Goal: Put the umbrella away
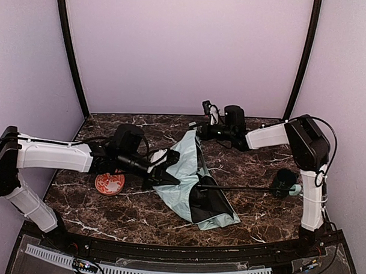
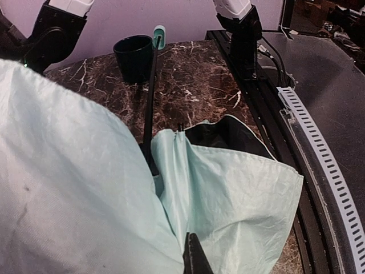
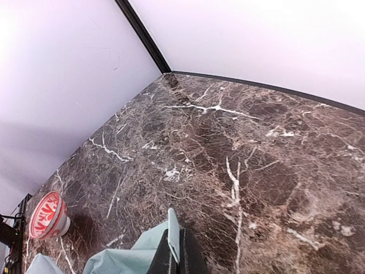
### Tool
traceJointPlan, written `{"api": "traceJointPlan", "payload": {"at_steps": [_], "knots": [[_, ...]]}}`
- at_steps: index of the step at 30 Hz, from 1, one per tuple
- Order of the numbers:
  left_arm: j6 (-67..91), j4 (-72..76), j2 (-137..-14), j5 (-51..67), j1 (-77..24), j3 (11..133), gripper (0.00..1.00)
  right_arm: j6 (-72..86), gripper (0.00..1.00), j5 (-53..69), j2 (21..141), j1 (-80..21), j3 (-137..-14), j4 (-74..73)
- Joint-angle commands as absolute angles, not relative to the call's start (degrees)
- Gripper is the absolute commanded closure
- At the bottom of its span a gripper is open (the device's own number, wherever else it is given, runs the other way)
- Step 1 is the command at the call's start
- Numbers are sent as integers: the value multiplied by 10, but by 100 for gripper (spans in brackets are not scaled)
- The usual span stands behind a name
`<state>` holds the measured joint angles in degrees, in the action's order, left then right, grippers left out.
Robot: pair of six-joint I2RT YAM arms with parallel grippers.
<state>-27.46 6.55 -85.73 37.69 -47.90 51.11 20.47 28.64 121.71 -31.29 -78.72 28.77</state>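
Note:
The umbrella (image 1: 183, 164) lies half open mid-table: pale mint fabric, black lining (image 1: 209, 202), and a thin black shaft (image 1: 241, 188) running right to its mint handle (image 1: 296, 189). My left gripper (image 1: 169, 179) is shut on the fabric's left edge. In the left wrist view its closed fingertips (image 2: 194, 255) sit amid the mint fabric (image 2: 228, 188), and the shaft (image 2: 150, 97) leads to the handle (image 2: 159, 32). My right gripper (image 1: 199, 132) is shut on the fabric's far tip. In the right wrist view a mint fold (image 3: 122, 260) is pinched between the fingers (image 3: 178, 235).
A dark green cup (image 1: 283, 181) stands next to the umbrella's handle at the right; it also shows in the left wrist view (image 2: 134, 54). A red-and-white bowl (image 1: 110, 183) sits at the left under my left arm, also in the right wrist view (image 3: 48, 216).

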Motion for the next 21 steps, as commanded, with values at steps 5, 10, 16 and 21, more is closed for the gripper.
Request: {"api": "traceJointPlan", "payload": {"at_steps": [5, 10, 16, 21], "knots": [[-309, -14, -838, 446, -493, 545, 100, 261, 100, 298, 1295, -348, -879, 416], [-321, -81, -899, 386, -493, 574, 100, 301, 100, 298, 1332, -371, -900, 443], [-336, -128, -943, 282, -493, 596, 100, 300, 68, 215, 1308, -369, -876, 373], [-326, -136, -963, 220, -493, 604, 100, 239, 57, 119, 1224, -354, -903, 140]]}}
